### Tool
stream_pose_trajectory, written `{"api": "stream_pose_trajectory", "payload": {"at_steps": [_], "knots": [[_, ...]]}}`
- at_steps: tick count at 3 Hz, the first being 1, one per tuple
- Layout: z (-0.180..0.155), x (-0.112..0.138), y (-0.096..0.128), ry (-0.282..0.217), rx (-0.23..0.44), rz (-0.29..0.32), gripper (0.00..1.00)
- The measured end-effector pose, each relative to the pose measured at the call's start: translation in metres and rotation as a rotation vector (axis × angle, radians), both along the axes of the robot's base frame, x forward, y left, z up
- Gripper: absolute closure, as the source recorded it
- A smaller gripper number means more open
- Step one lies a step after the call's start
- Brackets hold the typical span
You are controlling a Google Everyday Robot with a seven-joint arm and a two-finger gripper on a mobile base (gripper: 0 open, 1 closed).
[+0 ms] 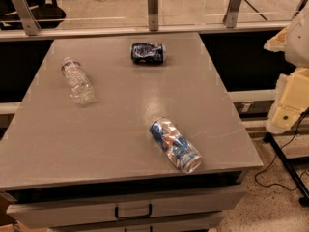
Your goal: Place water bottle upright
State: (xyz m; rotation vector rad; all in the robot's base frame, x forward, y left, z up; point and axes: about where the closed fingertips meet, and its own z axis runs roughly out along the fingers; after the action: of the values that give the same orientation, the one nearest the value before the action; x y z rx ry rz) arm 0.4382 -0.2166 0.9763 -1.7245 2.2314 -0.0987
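Water bottle (77, 80) lying flat, upper left of the table (120, 144).
Gripper (289, 100) cut off at right edge; it is fully open.

Grey tabletop (125, 111) centre free. Obstacles: clear ribbed plastic water bottle (77, 81) lying at 10 o'clock; crushed blue can (147, 52), 12; crushed blue-and-silver can (175, 145), 5. Off-table, 3: cream gripper (288, 108).

Office lab, I'm reckoning.
I'm looking at a grey drawer cabinet (120, 144), a glass partition (193, 4), an office chair (30, 8) and floor cables (286, 164); my gripper (289, 100) is hanging at the right edge.
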Motion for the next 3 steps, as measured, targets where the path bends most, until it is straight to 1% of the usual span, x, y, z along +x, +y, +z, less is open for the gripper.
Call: {"api": "stream_pose_trajectory", "payload": {"at_steps": [1,2,3], "knots": [[0.001,0.001,0.002,-0.006,0.005,0.004,0.00],[0.003,0.027,0.052,-0.010,0.044,0.065,0.00],[0.009,0.058,0.138,-0.010,0.101,0.161,0.00]]}}
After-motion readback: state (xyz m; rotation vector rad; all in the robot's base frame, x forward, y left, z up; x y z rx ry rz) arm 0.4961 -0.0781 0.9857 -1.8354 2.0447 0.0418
